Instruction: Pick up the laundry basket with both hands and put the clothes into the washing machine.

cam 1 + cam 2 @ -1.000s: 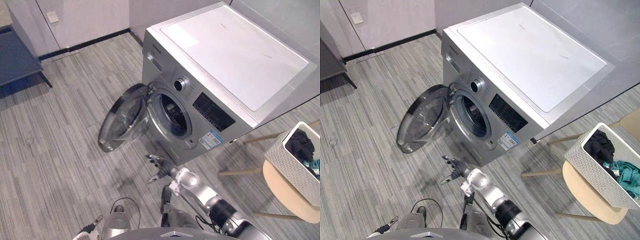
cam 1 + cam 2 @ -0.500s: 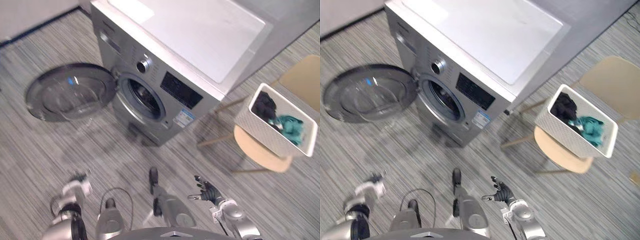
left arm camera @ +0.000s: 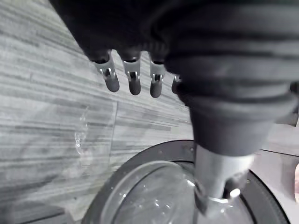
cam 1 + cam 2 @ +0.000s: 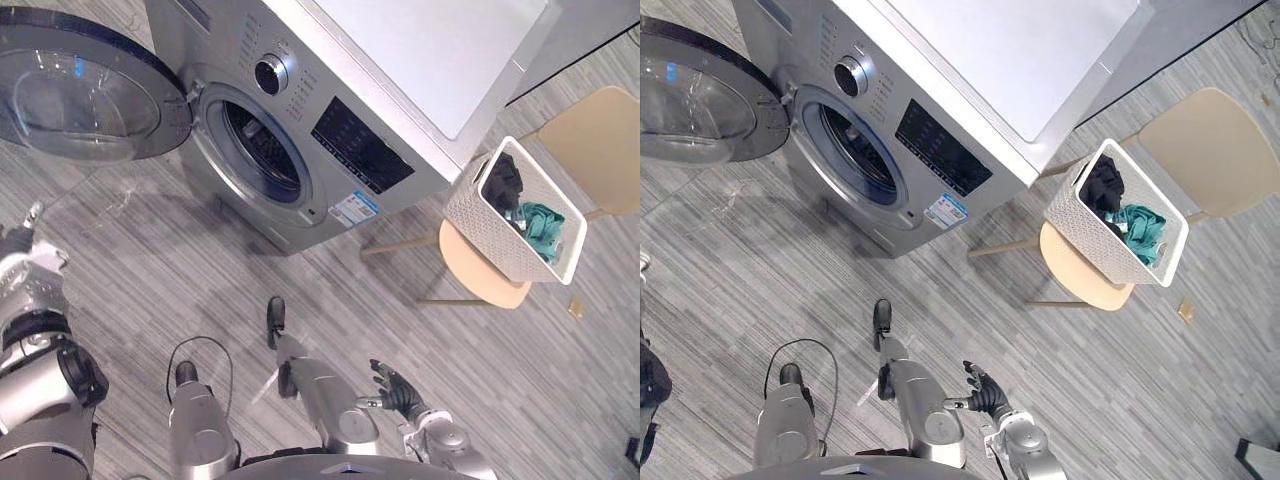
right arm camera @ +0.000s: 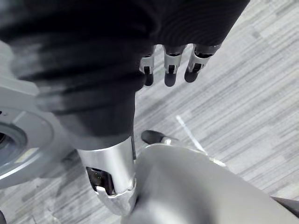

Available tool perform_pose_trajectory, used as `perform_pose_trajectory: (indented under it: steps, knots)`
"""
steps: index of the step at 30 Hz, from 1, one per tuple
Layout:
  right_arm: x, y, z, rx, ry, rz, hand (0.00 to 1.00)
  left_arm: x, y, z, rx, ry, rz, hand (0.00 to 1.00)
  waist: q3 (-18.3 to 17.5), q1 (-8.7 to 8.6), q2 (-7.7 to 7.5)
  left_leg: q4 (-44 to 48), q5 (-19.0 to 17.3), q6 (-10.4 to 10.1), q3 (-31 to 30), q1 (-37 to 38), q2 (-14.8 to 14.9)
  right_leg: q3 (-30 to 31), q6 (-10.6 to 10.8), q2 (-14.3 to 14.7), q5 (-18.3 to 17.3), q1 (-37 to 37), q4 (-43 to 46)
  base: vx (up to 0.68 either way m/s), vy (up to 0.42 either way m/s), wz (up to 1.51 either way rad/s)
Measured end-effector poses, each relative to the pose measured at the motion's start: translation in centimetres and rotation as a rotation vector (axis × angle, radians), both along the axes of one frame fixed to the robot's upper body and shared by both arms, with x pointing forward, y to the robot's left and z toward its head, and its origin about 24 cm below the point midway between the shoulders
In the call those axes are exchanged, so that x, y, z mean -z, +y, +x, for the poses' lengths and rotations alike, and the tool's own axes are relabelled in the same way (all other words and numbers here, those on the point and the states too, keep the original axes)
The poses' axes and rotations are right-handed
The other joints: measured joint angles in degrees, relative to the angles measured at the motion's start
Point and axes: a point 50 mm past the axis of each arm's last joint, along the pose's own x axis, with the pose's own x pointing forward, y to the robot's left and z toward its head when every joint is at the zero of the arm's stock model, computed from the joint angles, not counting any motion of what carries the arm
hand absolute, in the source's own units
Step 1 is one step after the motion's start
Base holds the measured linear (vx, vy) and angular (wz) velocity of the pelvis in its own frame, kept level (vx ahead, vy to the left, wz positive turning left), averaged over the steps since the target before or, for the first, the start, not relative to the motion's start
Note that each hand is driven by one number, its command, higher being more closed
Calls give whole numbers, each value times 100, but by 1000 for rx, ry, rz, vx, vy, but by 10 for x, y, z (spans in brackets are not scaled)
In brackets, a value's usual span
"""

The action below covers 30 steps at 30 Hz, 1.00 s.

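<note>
The right robot hand (image 4: 398, 390) and left robot hand (image 3: 131, 80) hung low, fingers loosely spread and holding nothing. Farther off, the basket (image 4: 466, 202) of clothes (image 4: 530, 222) sat on a chair (image 4: 482, 286), likely raised for a two-handed lift. Beside it the washer (image 4: 352, 150) had its door (image 4: 82, 92) swung wide for loading

I see a grey plank floor (image 4: 140, 270) that carries everything here. The washing machine (image 4: 400, 60) stands directly on it, with its round door swung open. Just beside the washing machine, at its right, a round seat (image 4: 480, 282) on thin legs stands on the floor, and the laundry basket (image 4: 468, 205) sits on this seat. The seat's larger beige backrest (image 4: 595, 150) is farther from the washing machine, and a small tan piece (image 4: 574, 308) lies on the floor near the seat.
</note>
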Motion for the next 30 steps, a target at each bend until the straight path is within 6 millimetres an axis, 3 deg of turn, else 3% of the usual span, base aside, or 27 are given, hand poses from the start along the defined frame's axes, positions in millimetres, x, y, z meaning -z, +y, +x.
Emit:
perform_pose_trajectory:
  steps: [2, 6, 10, 12, 13, 14, 15, 16, 17, 18, 19, 20, 21, 22, 23, 25, 27, 30]
  knots:
    - [0, 4, 1, -18, -4, 4, 0, -15, 3, 3, -13, -23, 23, 0, 3, 0, -92, -72, 16, 25, -3, 66, -12, 7, -20, 3, 66, 15, 0, 5, 70, -4]
    - [3, 8, -2, -29, 1, 14, 0, -21, 3, 5, 0, -8, 58, 0, -5, 25, -108, -332, 90, 99, -5, 286, -31, 32, -66, 11, 267, 96, -1, -19, 72, 1]
    - [6, 11, -5, -30, 17, 25, 0, -23, 6, 3, 3, 10, 87, 0, 10, 127, -249, -496, 178, 117, -8, 388, -60, 186, -46, -14, 312, 133, -36, -54, 47, 3]
    - [7, 13, -5, -29, 21, 32, 0, -5, 8, -6, 3, 77, 104, 0, 31, 151, -253, -502, 182, 109, -2, 387, -55, 193, -40, -16, 267, 137, -41, -44, -2, 2]
    - [8, 14, -6, -25, 25, 35, 0, 21, 7, -17, 11, 155, 97, 0, 30, 141, -256, -500, 179, 103, 1, 421, -72, 203, -22, -44, 111, 200, -41, 12, -23, 8]
    - [12, 12, -4, -11, 39, 35, 0, 66, -4, -36, 45, 269, 70, 0, 40, 150, -207, -528, 180, 81, 9, 493, -101, 221, 55, -92, -221, 271, -6, 33, -35, 9]
    - [14, 12, -1, 3, 46, 37, 0, 85, -11, -45, 60, 317, 58, 0, 21, 142, -168, -569, 197, 55, 4, 489, -85, 194, 106, -85, -264, 259, -4, 45, -61, 11]
    - [17, 9, 2, 38, 63, 38, 0, 126, -32, -63, 110, 408, -1, 0, -39, 153, -37, -657, 227, 23, -8, 445, -56, 132, 125, -67, -361, 198, -4, 38, -58, 8]
    - [20, 6, 2, 56, 79, 34, 0, 148, -45, -75, 141, 466, -37, 0, -87, 175, 14, -693, 241, 5, -15, 450, -39, 99, 131, -55, -410, 184, -2, 67, -55, 13]
    - [24, -2, 2, 98, 107, 22, 0, 192, -77, -102, 206, 587, -129, 0, -169, 195, 218, -731, 251, -20, -70, 452, -3, 4, 130, -29, -409, 196, 0, 101, -23, 17]
    - [28, -10, -2, 140, 135, 10, 0, 222, -104, -126, 260, 688, -210, 0, -289, 216, 410, -811, 260, -39, -142, 465, 14, -70, 99, -17, -398, 219, 2, 153, 4, 35]
    - [32, -23, -7, 197, 170, -13, 0, 254, -139, -160, 323, 807, -318, 0, -481, 243, 694, -926, 272, -55, -198, 499, 27, -191, 85, -17, -396, 256, 3, 141, 29, 32]
    - [35, -29, -11, 227, 193, -29, 0, 266, -155, -177, 344, 861, -367, 0, -582, 274, 840, -1009, 286, -60, -223, 551, 28, -226, 88, -17, -410, 284, 4, 194, 78, 36]
    - [42, -41, -18, 288, 245, -60, 0, 281, -177, -210, 362, 945, -446, 0, -741, 302, 1127, -1196, 317, -54, -309, 732, 27, -316, 82, -25, -464, 434, 4, 152, 85, 39]
    - [48, -50, -28, 351, 297, -72, 0, 289, -183, -238, 357, 1022, -473, 0, -942, 339, 1387, -1361, 358, -36, -348, 902, 26, -372, 107, -38, -525, 623, 4, 139, 96, 40]
    - [54, -59, -42, 440, 363, -102, 0, 295, -192, -273, 354, 1124, -499, 0, -1283, 432, 1615, -1519, 387, 10, -384, 1076, -23, -452, 172, -100, -600, 790, 2, 79, 122, 32]
    - [61, -64, -58, 507, 436, -128, 0, 298, -199, -303, 298, 1182, -572, 0, -1540, 499, 1684, -1623, 443, 100, -469, 1190, -165, -479, 237, -239, -654, 903, 0, 27, 119, 25]
    - [67, -65, -72, 597, 516, -140, 0, 299, -210, -332, 257, 1241, -657, 0, -1688, 521, 1623, -1686, 496, 178, -505, 1400, -340, -496, 300, -416, -685, 1120, -2, -43, 111, 18]
